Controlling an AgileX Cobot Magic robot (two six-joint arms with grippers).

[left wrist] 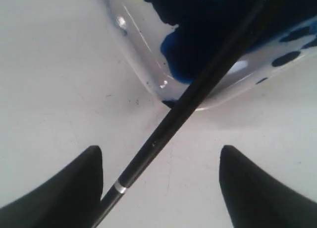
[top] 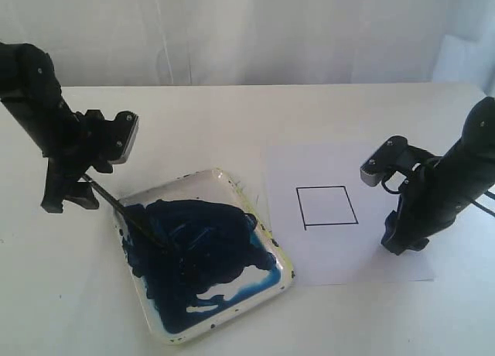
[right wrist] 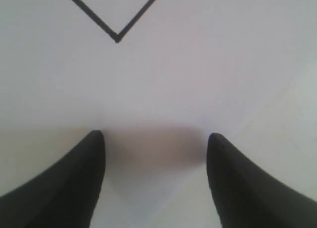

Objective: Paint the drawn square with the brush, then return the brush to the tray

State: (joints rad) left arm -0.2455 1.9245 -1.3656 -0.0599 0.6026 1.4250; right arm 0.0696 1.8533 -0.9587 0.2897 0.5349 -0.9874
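1. Nearest, lower centre of the exterior view: tray (top: 224, 296) on the white table (top: 62, 294), inside smeared dark blue.
2. Slanting over the tray's left rim: brush (top: 116, 203), far end lost in the dark paint, handle rising toward the left of the frame.
3. Right of the tray, on a white paper sheet (top: 371, 255): drawn square (top: 327, 207), blank inside.
4. Near the sheet's right edge: right gripper (top: 402, 246), fingers spread wide, holding nothing, low over the paper.
5. Middle left: left gripper (top: 69, 201), fingers spread wide either side of the brush handle; contact with one finger impossible to tell.
6. Farthest back: pale curtain (top: 271, 31).
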